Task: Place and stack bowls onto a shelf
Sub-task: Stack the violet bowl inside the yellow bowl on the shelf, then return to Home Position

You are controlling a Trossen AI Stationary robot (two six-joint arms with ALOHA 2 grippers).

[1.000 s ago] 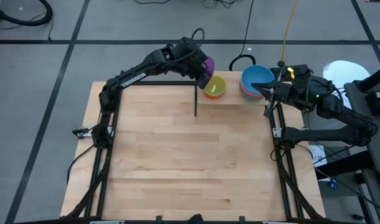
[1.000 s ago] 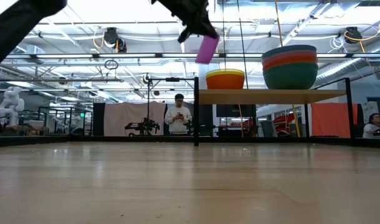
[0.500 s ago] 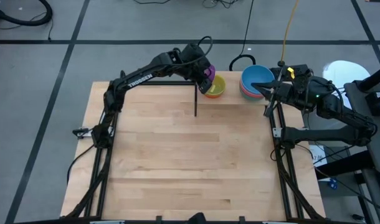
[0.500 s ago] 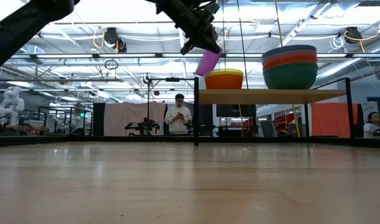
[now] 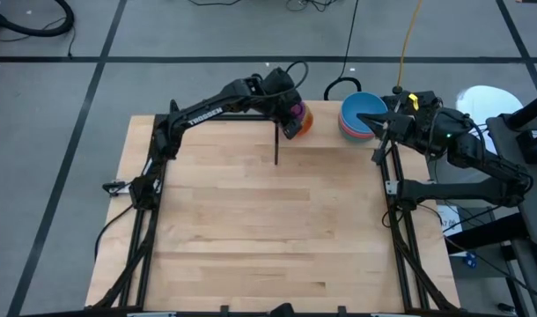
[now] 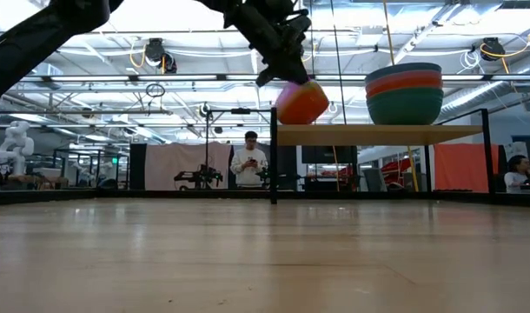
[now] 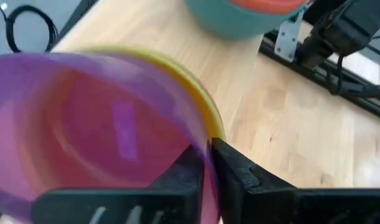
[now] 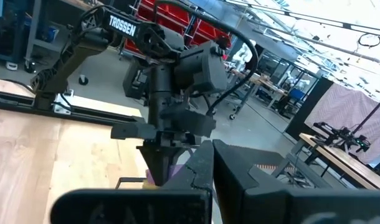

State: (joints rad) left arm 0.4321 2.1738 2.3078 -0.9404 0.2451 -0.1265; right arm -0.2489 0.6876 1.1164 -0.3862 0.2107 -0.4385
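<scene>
My left gripper (image 5: 290,116) (image 7: 210,163) reaches over the left end of the shelf (image 6: 378,134), shut on the purple bowl (image 7: 96,124) (image 5: 297,109). The purple bowl lies inside a yellow bowl (image 7: 199,93), which sits in an orange bowl (image 6: 304,103). That stack stands tilted at the shelf's left end. A second stack, blue (image 5: 361,109) on top and teal (image 6: 404,106) at the bottom, rests on the shelf's right part. My right gripper (image 5: 378,123) (image 8: 205,165) waits shut beside that stack. My left gripper pinches the purple bowl's rim (image 7: 201,146), one finger (image 7: 240,177) outside the wall and the other inside. The fingers slant down from the table's left. The bowl is tilted, nested in the yellow bowl.
A black upright post (image 5: 276,141) carries the shelf's left end, right below my left gripper. Black frame bars (image 5: 392,176) run along the table's right side. The wide tabletop (image 5: 268,229) lies nearer. A person (image 6: 249,161) stands in the room beyond the table.
My left gripper has sunk, carrying the purple bowl down into the yellow bowl. The orange and yellow stack, level before, now stands tipped at the shelf's left end.
</scene>
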